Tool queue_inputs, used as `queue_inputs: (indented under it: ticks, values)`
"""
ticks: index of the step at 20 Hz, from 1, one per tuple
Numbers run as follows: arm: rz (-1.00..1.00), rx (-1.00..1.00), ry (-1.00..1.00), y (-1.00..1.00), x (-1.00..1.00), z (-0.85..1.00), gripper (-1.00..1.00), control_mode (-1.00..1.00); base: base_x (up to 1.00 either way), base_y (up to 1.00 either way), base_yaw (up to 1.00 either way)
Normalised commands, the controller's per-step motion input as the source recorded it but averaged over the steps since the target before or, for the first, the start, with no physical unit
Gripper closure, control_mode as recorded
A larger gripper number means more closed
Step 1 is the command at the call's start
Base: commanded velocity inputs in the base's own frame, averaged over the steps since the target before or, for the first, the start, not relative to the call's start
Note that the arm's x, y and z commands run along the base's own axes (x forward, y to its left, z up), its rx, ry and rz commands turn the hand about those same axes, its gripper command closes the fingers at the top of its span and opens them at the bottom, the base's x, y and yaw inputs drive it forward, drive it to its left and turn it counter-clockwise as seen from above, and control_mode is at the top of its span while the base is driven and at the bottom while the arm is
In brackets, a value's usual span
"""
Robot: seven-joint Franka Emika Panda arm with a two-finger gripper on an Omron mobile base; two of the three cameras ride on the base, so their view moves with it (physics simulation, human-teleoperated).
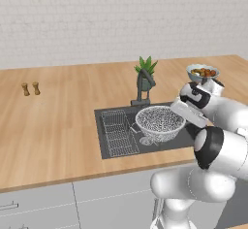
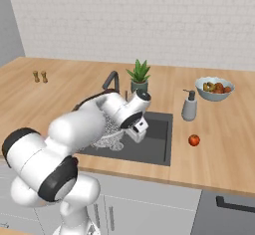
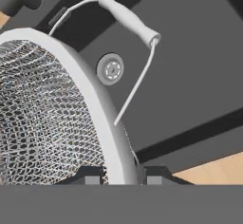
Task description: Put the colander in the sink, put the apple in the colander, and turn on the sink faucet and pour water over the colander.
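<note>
Left base view: sink [image 1: 104, 145], dark grey rectangular basin sunk in a wooden counter [image 1: 53, 126], taken as landmark. Colander [image 1: 160, 122], round silvery wire mesh with pale rim, sits over the sink's middle, its rim above the basin edge; a rectangular wire rack [image 1: 118, 132] fills about the left third, just beside it. Sink faucet [image 1: 143, 88] stands at the sink's back edge with a green potted plant [image 1: 147, 68] behind it. Broad bare counter lies left of the sink, two small shakers [image 1: 30, 89] well apart from it; a fruit bowl [image 1: 202, 72] lies beyond the sink's right back corner. Right base view: apple [image 2: 194, 140], small and red, rests on the counter right of the sink, apart from its edge; a soap dispenser [image 2: 189, 105] stands behind it. The arm covers much of the colander; dark basin floor to its right lies open. Hand view: gripper [image 3: 122, 176] clamped on the colander's pale rim, one finger either side; a wire side handle with a white grip arches over the round metal drain [image 3: 110, 69].
</note>
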Motion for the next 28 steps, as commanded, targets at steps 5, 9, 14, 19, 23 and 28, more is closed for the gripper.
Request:
queue_inputs:
  ticks: [5,9,14,19,23,28]
  values:
    - [0.0,0.04,0.04,-0.23,0.45,-0.18,1.0,-1.0,0.0,0.0,0.0]
    - [0.0,0.01,-0.04,0.0,0.33,-0.25,1.0,-1.0,0.0,0.0,0.0]
    - [0.0,0.0,-0.12,0.0,0.25,-0.43,1.0,-1.0,0.0,0.0,0.0]
    - [0.0,0.04,-0.01,-0.23,0.26,-0.33,1.0,-1.0,0.0,0.0,0.0]
    - [0.0,0.08,0.01,-0.13,0.4,-0.28,1.0,-1.0,0.0,0.0,0.0]
    - [0.0,0.02,0.02,-0.02,0.46,-0.28,1.0,-1.0,0.0,0.0,0.0]
